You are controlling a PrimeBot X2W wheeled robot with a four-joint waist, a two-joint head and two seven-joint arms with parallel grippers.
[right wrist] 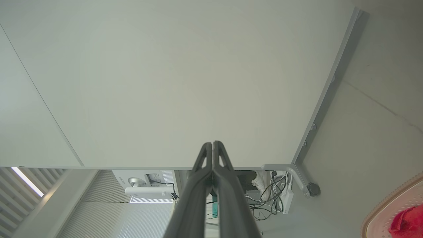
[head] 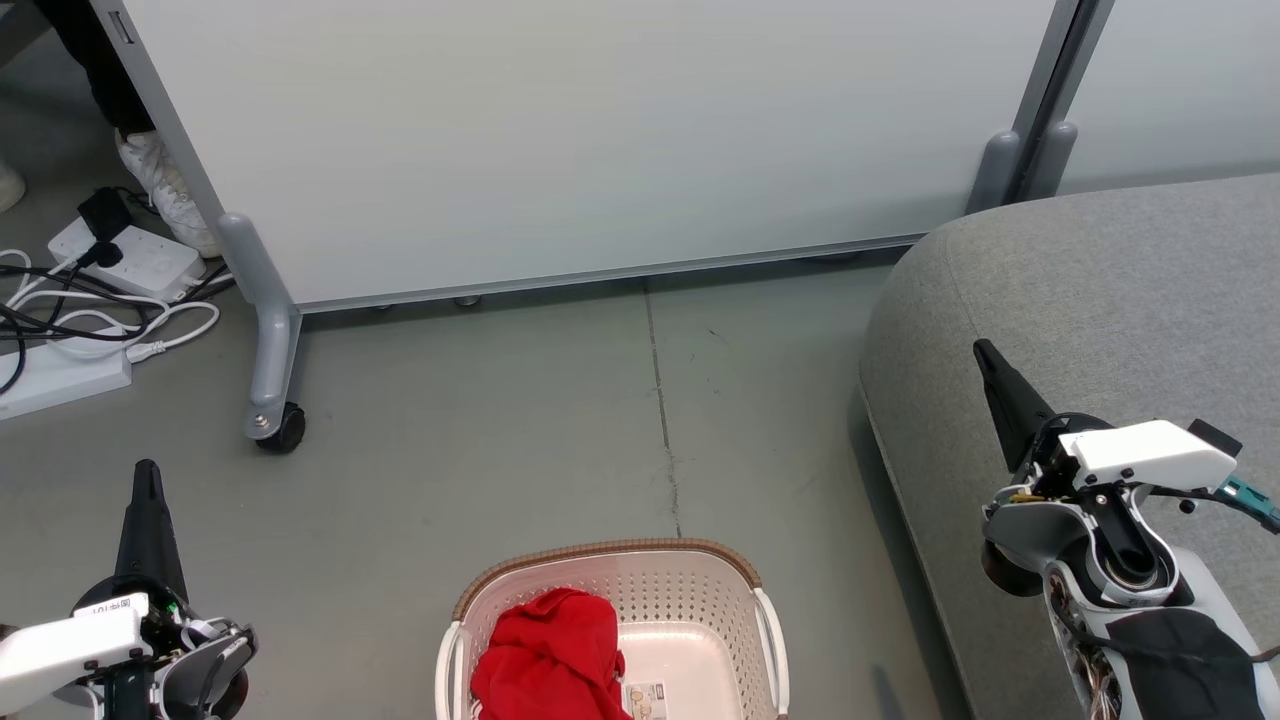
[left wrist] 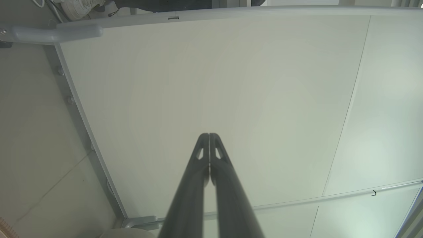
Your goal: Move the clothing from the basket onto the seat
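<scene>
The cream perforated basket (head: 700,600) with a brown rim stands on the floor at the bottom centre. Bunched red clothing (head: 550,650) lies in its left half; a corner of the basket (right wrist: 386,205) and the clothing (right wrist: 408,223) also shows in the right wrist view. The grey seat (head: 1100,300) fills the right side. My left gripper (head: 148,470) is shut and empty at the lower left, well left of the basket. My right gripper (head: 985,350) is shut and empty above the seat. Both wrist views show the left gripper (left wrist: 209,135) and right gripper (right wrist: 212,143) pressed together, facing the pale panel.
A pale wheeled partition panel (head: 560,140) stands behind, its caster (head: 280,428) on the floor at left. Power strips and cables (head: 90,290) lie at the far left, beside a person's white shoe (head: 170,195). Grey floor (head: 500,440) stretches between basket and panel.
</scene>
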